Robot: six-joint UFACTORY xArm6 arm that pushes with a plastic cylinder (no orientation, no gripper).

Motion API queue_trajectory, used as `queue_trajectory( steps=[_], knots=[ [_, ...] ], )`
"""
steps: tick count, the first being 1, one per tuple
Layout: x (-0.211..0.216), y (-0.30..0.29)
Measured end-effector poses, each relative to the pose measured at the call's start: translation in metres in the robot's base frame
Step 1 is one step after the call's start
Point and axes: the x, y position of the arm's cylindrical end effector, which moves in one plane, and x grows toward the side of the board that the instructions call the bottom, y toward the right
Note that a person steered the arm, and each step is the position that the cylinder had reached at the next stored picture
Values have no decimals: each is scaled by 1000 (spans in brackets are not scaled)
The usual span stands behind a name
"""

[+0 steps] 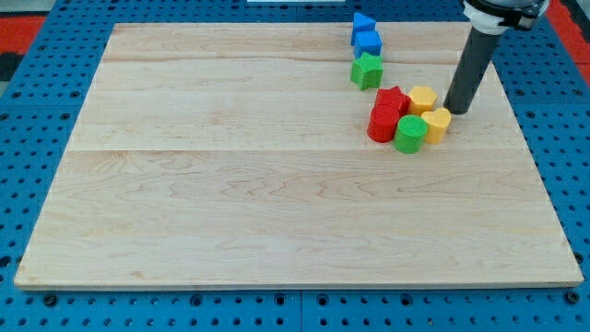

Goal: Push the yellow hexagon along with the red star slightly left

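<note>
The yellow hexagon (422, 98) sits at the board's right, touching the red star (392, 98) on its left. My tip (455, 110) is just right of the yellow hexagon, a small gap away, and slightly behind and to the right of the second yellow block (437, 123). A red block (383, 123) and a green block (409, 134) sit just below the star, packed into the same cluster.
A green star (366, 70) lies above the cluster. Two blue blocks (366, 33) sit near the board's top edge. The wooden board (230, 184) lies on a blue pegboard table.
</note>
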Motion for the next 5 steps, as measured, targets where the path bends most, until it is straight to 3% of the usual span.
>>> queue_trajectory(
  steps=[5],
  knots=[
    [1, -22]
  ],
)
